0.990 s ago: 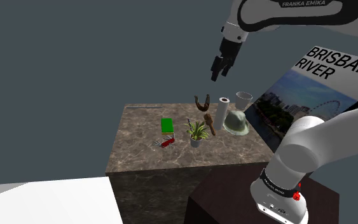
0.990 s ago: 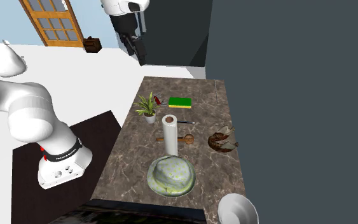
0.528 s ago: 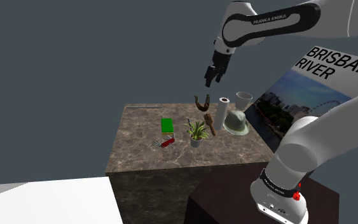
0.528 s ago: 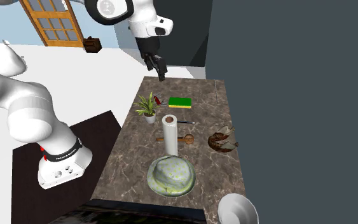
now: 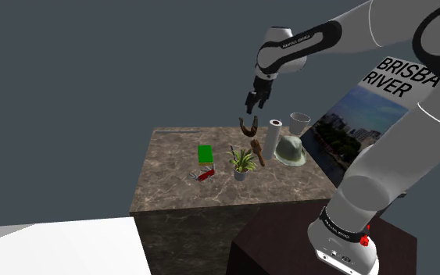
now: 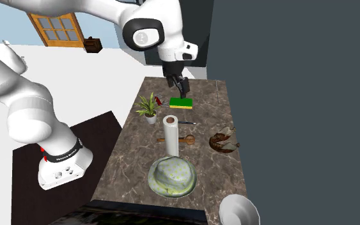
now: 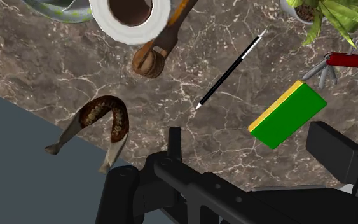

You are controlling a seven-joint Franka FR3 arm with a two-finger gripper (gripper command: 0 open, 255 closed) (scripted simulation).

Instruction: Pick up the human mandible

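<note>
Above the dark marbled table (image 5: 171, 183), the black end effector (image 5: 254, 101) hangs open in the approach step. Next it should lower astride the brown U-shaped jawbone (image 5: 248, 126) overhanging the table's edge.

Poster (image 5: 349, 119), leaning at the table's right side in the shoulder view: "BRISBA…" over "RIVER" in black capitals, the first word cut off by the arm (image 5: 382, 27). Arm link, same view: small white "FRANKA EMIKA". Base collar (image 6: 62, 156): lettering too small to read.
</note>
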